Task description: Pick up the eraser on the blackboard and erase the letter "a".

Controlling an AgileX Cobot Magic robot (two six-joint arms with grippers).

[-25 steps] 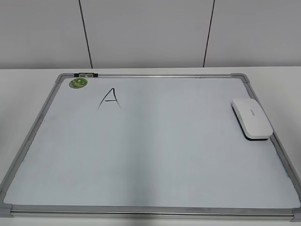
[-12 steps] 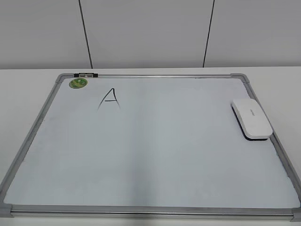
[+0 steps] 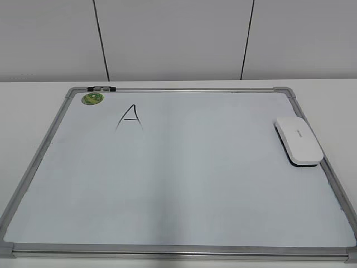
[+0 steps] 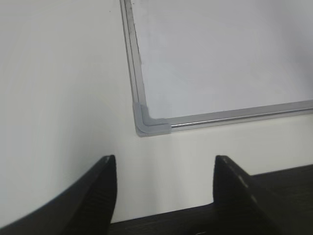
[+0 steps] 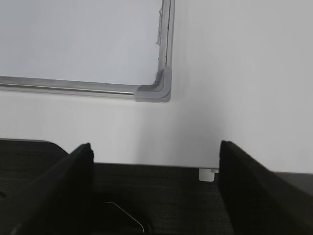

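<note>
A: Item one, nearest the front edge of the desk (image 3: 33,89): the grippers?

B: Left gripper (image 4: 164,169), jaws spread wide, holding nothing, poised over bare desk just short of the blackboard's (image 3: 184,248) front-left corner piece. Right gripper (image 5: 155,156), jaws likewise wide and empty, off the front-right corner piece. Neither arm shows in the exterior view. Both appear parked clear of the board, probably so nothing overhangs the writing surface before the reach.

A: Item two, the blackboard itself?

B: Lies flat, filling most of the desk, frame unobstructed on the near and left sides.

A: Item three, the eraser (image 3: 298,140)?

B: Flat on the board against its right frame, toward the far-right corner, white top up, dark felt down. That puts it on the right arm's side, a fair guess for which arm takes it.

A: Item four, the lettering?

B: One black pointed capital "A" (image 3: 130,117) near the far-left corner. No small rounded "a" can be made out anywhere on the board.

A: Obstructions?

B: A green magnet (image 3: 92,99) at the far-left corner, near the capital, apart from it. A wiping pass there should mind it.
</note>
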